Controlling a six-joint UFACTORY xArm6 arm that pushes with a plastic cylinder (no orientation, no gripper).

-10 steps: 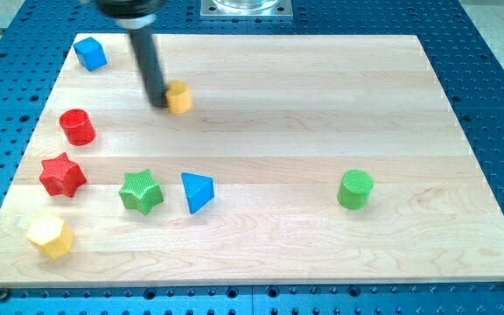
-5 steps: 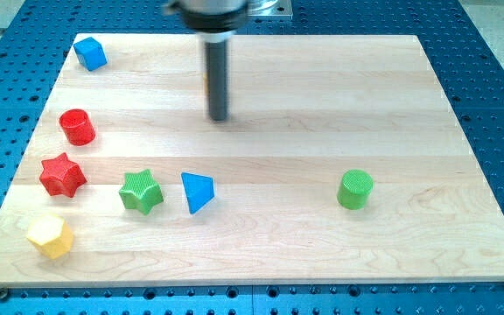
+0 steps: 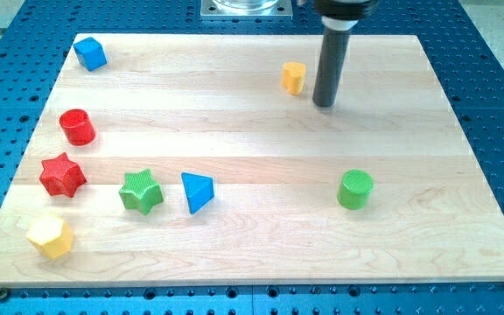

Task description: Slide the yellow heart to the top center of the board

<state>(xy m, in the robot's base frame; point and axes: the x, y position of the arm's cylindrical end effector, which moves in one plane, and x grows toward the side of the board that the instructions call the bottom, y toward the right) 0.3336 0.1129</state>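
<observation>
The yellow heart [image 3: 294,77] lies near the view's top, a little right of the board's centre line. My tip [image 3: 324,103] rests on the board just to the right of the heart and slightly below it, a small gap apart. The dark rod rises from it toward the view's top.
A blue cube [image 3: 90,53] sits at the top left. A red cylinder [image 3: 77,127], a red star [image 3: 62,174] and a yellow hexagon block [image 3: 50,236] line the left side. A green star [image 3: 141,191], a blue triangle [image 3: 196,192] and a green cylinder [image 3: 355,189] lie lower.
The yellow heart has slid right and up, from the upper left area to near the top centre. My tip has swept right, passing from the heart's left to its right.
</observation>
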